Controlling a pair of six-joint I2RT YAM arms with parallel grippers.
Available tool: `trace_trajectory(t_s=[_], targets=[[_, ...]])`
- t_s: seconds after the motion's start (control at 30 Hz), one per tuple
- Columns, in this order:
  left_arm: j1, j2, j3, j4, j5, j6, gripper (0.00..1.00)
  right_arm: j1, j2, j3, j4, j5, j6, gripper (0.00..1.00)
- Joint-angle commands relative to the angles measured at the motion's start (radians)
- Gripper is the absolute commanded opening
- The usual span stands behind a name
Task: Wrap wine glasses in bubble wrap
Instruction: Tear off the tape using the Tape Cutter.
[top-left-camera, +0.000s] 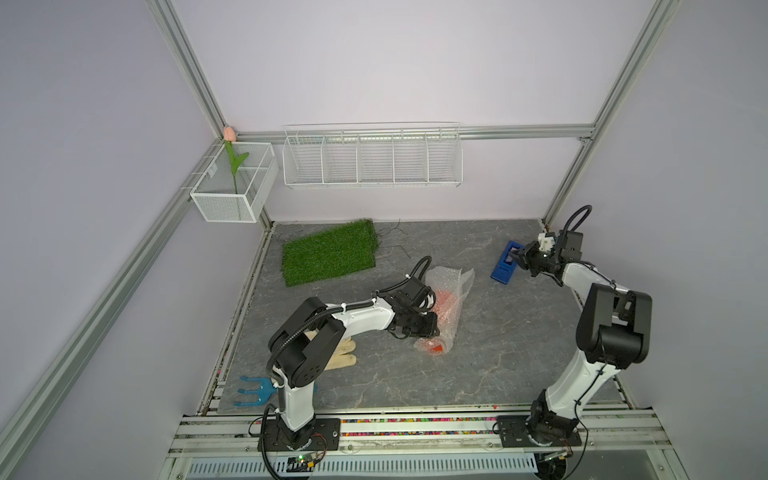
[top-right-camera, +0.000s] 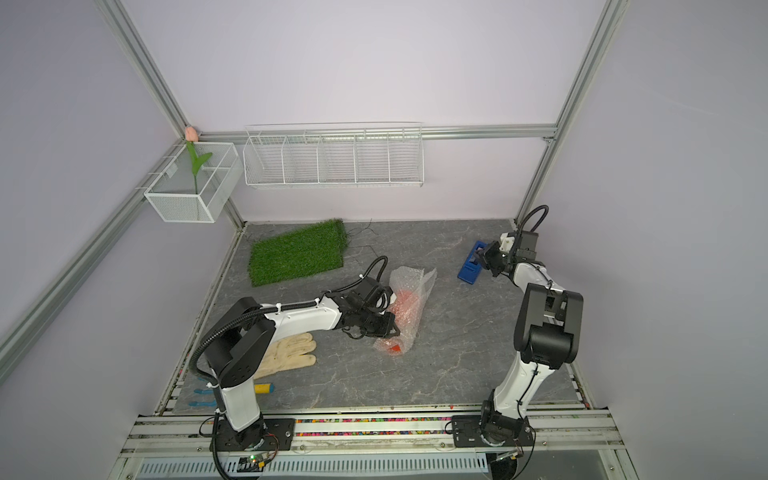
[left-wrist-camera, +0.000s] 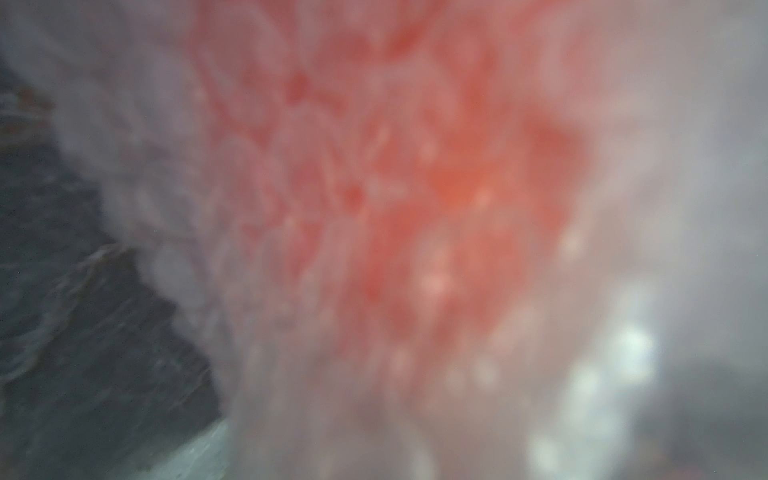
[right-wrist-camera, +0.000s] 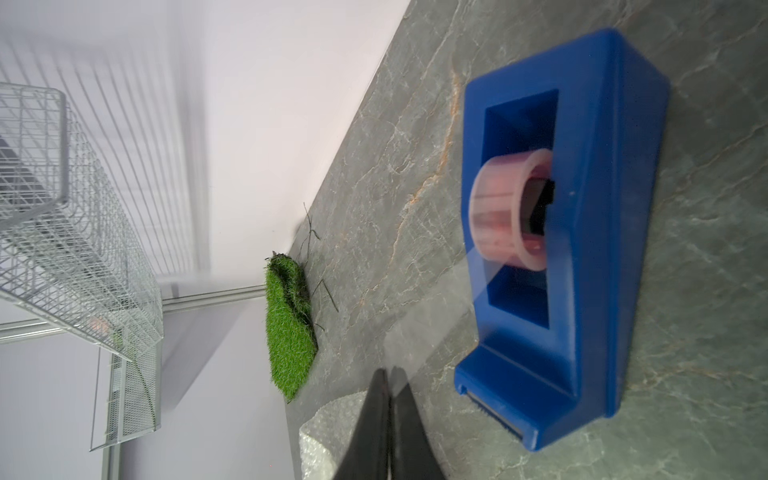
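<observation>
Surveying both top views: the goblet (top-left-camera: 444, 300) (top-right-camera: 405, 301) lies on its side mid-desk (top-left-camera: 478, 365), rolled inside the bubble wrap (top-left-camera: 451, 286), foot toward the near edge. The left gripper (top-left-camera: 432, 328) (top-right-camera: 390, 328) sits against the bundle's side facing the left edge, jaws nearly together. Whether they pinch film, I cannot tell. The right gripper (top-left-camera: 516, 261) hovers at the tape dispenser (top-left-camera: 503, 270) near the far right corner.

Left wrist view: blurred red goblet (left-wrist-camera: 457, 187) behind bubbles — nothing sharper.

Right wrist view: the right gripper (right-wrist-camera: 388, 374) has its jaws pressed together on a clear tape strip (right-wrist-camera: 436, 324) running from the dispenser's roll.
</observation>
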Motion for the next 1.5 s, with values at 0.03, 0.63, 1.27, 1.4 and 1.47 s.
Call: trace_trajectory(t_s=[0.03,0.63,1.27,1.4,1.47], targets=[[-0.01,0.042,0.001,-0.027,-0.04,0.031,0.04,0.01,-0.054,-0.043,-0.051,-0.047,0.002,0.07],[-0.011,0.047,-0.027,0.002,-0.037,0.032,0.03,0.079,-0.013,-0.247,0.014,0.01,-0.057,0.07],[-0.013,0.057,-0.018,0.0,-0.032,0.035,0.03,0.077,0.033,-0.269,-0.063,0.214,-0.178,0.07],[-0.013,0.056,-0.017,-0.001,-0.032,0.037,0.03,0.089,-0.041,-0.276,-0.043,0.15,-0.208,0.07],[-0.013,0.055,-0.018,-0.001,-0.032,0.04,0.03,0.118,-0.108,-0.277,-0.04,0.114,-0.245,0.07]])
